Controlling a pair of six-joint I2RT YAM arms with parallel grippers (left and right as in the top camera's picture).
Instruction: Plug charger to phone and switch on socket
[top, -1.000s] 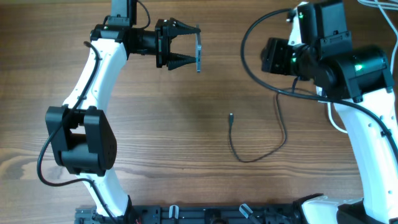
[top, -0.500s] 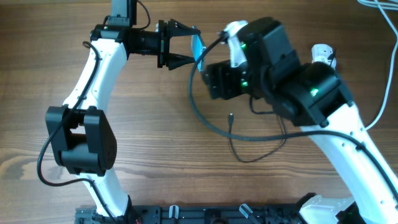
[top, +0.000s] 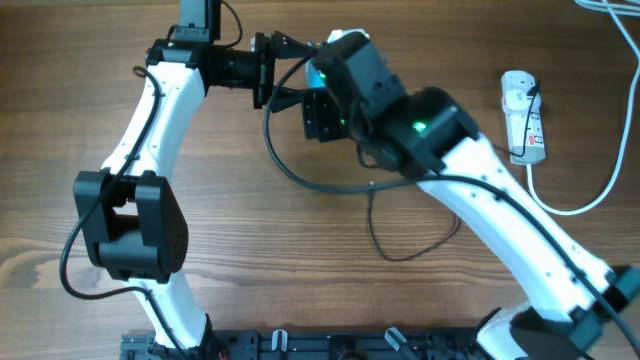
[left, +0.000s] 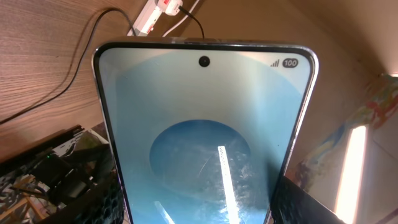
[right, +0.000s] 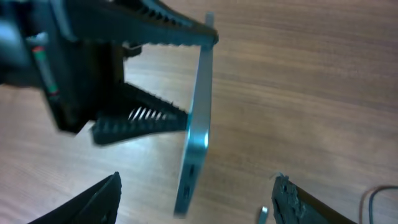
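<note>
My left gripper (top: 298, 72) is shut on the phone (top: 318, 75) and holds it on edge above the table at the back. The phone's cyan screen fills the left wrist view (left: 199, 143). In the right wrist view the phone (right: 196, 124) is edge-on between the left gripper's black fingers. My right gripper (right: 196, 208) is open and empty, its fingers either side of the phone's lower end, not touching. The charger, a thin black cable (top: 405, 257), loops on the table; its connector tip (right: 263, 214) lies below. The white socket (top: 522, 115) lies at the far right.
A thick white cord (top: 600, 190) trails from the socket off the right edge. The right arm (top: 470, 180) spans the table's middle above the charger cable. The socket also shows in the left wrist view (left: 158, 9) behind the phone.
My right arm has swung from the far right across to the phone, uncovering the socket. The left arm and phone have stayed in place.
</note>
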